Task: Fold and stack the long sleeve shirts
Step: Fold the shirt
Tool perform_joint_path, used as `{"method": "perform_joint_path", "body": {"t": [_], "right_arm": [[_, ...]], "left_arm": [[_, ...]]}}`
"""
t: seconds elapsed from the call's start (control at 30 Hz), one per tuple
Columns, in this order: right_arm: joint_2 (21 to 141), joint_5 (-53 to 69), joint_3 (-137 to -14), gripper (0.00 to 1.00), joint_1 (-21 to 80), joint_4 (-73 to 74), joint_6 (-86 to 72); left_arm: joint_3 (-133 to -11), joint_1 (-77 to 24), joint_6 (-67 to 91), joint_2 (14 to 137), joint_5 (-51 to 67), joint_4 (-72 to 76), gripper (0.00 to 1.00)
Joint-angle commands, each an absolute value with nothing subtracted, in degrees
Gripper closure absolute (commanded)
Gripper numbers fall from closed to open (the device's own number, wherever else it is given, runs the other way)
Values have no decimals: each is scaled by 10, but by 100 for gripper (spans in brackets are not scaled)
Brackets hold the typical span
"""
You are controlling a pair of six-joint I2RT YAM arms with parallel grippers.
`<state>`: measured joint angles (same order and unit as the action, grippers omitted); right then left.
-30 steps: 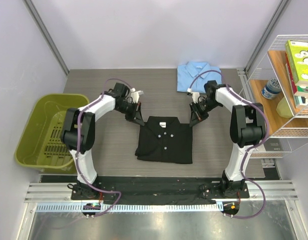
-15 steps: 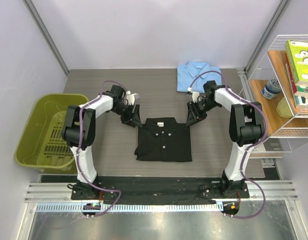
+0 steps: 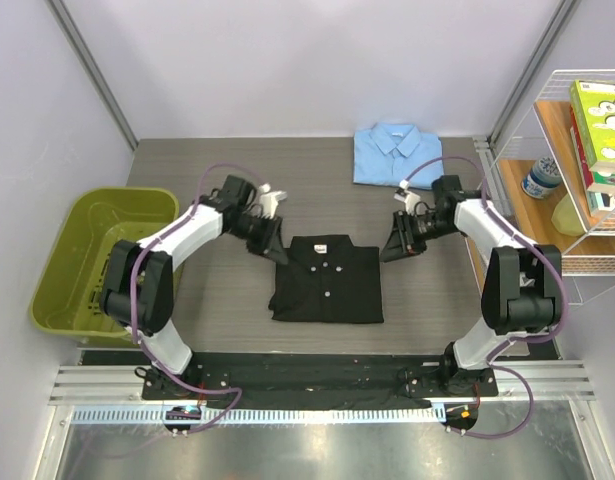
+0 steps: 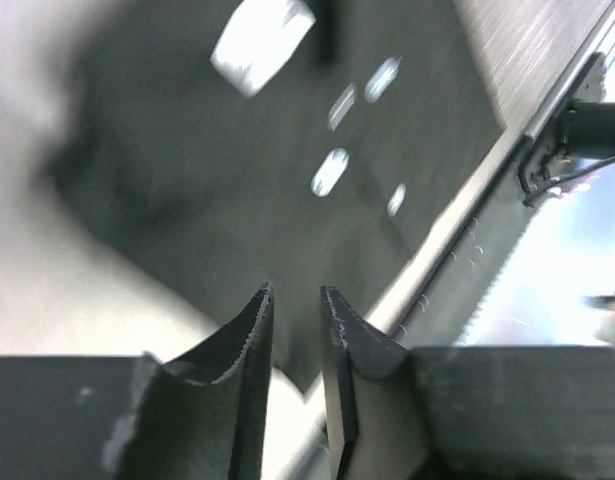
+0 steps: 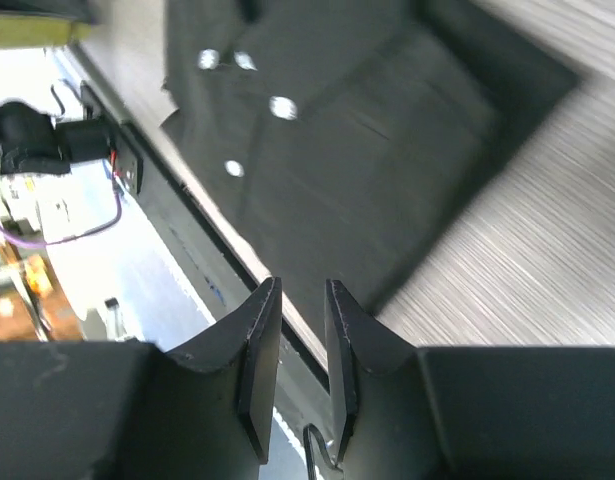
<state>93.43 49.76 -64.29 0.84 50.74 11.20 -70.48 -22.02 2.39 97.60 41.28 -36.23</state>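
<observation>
You see a grey wood-grain worktop [image 3: 207,290] beneath the left end effector [image 3: 270,243] and the right end effector [image 3: 395,248]. Pale lilac walls [image 3: 307,60] rise beyond both. A green bin [image 3: 62,255] sits well left of the left one. A white wire shelf [image 3: 532,200] with boxes [image 3: 599,120] and a bottle [image 3: 540,177] stands right of the right one.

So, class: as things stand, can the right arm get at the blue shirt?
Probably yes. The right hand hangs empty beside the black shirt, and nothing stands between it and the blue shirt just behind it.
</observation>
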Motion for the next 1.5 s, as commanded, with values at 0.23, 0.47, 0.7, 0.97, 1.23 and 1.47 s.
{"method": "perform_joint_path", "body": {"t": [0.23, 0.47, 0.7, 0.97, 1.23, 1.47], "right_arm": [[951, 440, -665, 74, 178, 445, 111], [962, 455, -667, 68, 178, 451, 124], [954, 491, -715, 65, 217, 297, -35], [1015, 474, -751, 55, 274, 170, -206], [1042, 480, -782, 42, 279, 166, -271], [1044, 489, -769, 43, 278, 161, -366]], "left_arm": [[-459, -154, 203, 825, 398, -289, 92], [-488, -153, 222, 880, 468, -223, 79], [-491, -123, 299, 909, 442, -145, 63], [-518, -112, 323, 983, 434, -42, 52], [-531, -112, 373, 1042, 492, 74, 71], [-509, -141, 381, 975, 511, 101, 94]]}}
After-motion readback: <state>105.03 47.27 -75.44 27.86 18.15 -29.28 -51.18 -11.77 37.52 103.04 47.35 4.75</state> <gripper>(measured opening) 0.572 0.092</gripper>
